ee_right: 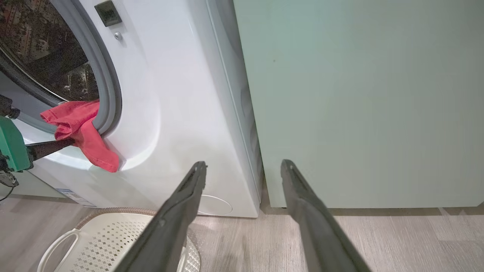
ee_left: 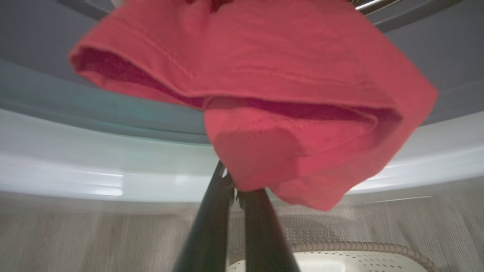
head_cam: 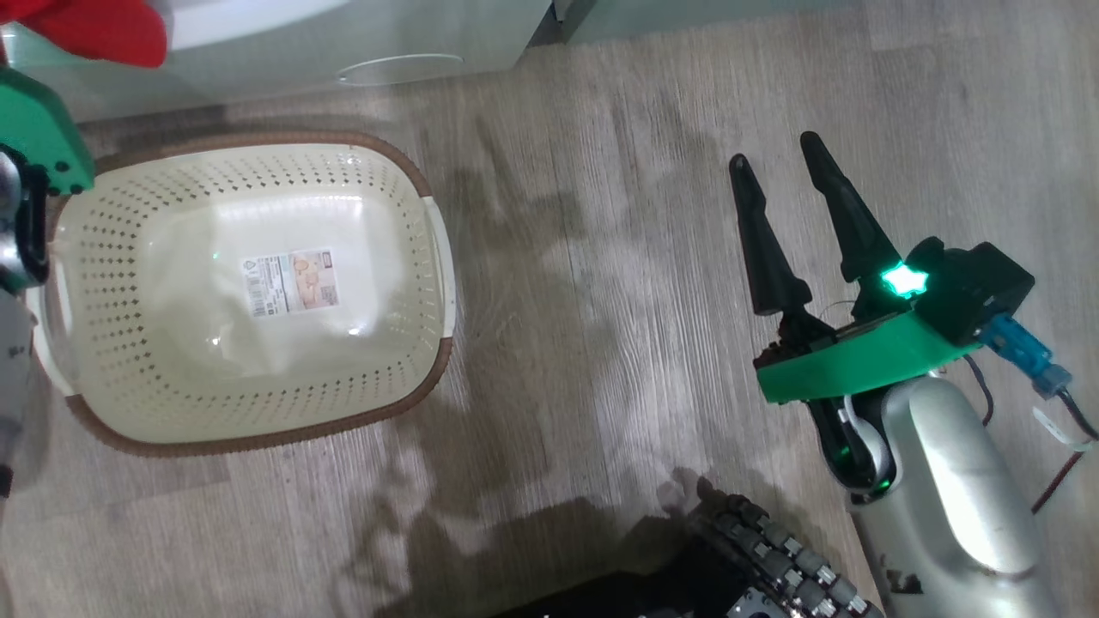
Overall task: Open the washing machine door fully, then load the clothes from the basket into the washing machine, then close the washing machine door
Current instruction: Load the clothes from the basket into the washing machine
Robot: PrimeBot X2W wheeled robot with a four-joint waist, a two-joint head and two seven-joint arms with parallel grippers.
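Our left gripper (ee_left: pixel 232 186) has its two fingers pressed together, the tips nipping the lower fold of the clothes (ee_left: pixel 264 94). The clothes hang over the grey seal (ee_right: pixel 109 87) at the mouth of the washing machine (ee_right: pixel 170 113), partly inside the drum (ee_right: pixel 45 56). Our right gripper (ee_right: pixel 244 166) stands spread wide, holding nothing, above the floor (head_cam: pixel 601 343), well apart from the basket (head_cam: pixel 112 257) in front of the machine.

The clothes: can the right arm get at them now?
Probably yes: nothing stands between the right end effector and the clothes, but the left end effector pinches them.
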